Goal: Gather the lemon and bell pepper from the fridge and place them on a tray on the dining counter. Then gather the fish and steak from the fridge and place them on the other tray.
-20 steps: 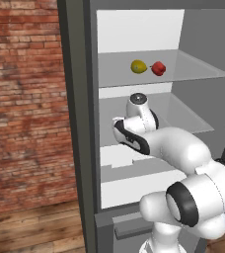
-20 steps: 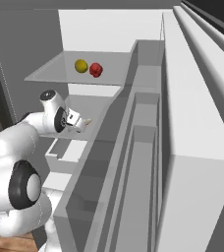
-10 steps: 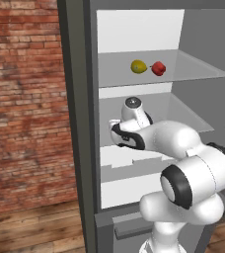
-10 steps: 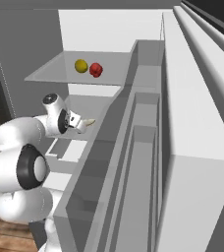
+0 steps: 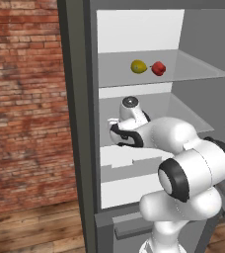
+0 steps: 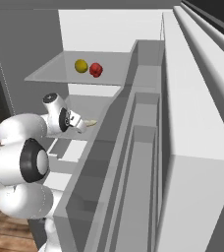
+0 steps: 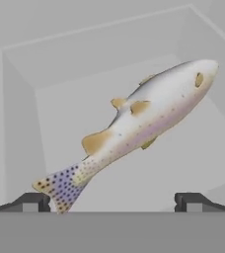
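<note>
The fridge stands open. A yellow lemon and a red bell pepper sit side by side on its upper glass shelf, the lemon to the left of the pepper. My arm reaches onto the middle shelf below them. There a silver-grey speckled fish lies aslant on the grey glass, head far right, tail close to my left fingertip. My gripper is open and holds nothing, and the fish is just ahead of it. The steak, trays and dining counter are out of view.
A brick wall stands left of the fridge over a wooden floor. The open fridge door with its stepped shelves runs along the right. The glass shelf hangs close above my hand.
My elbow has swung up, and the hand has shifted slightly left on the middle shelf. The gripper stays open. Lemon and pepper have not moved.
</note>
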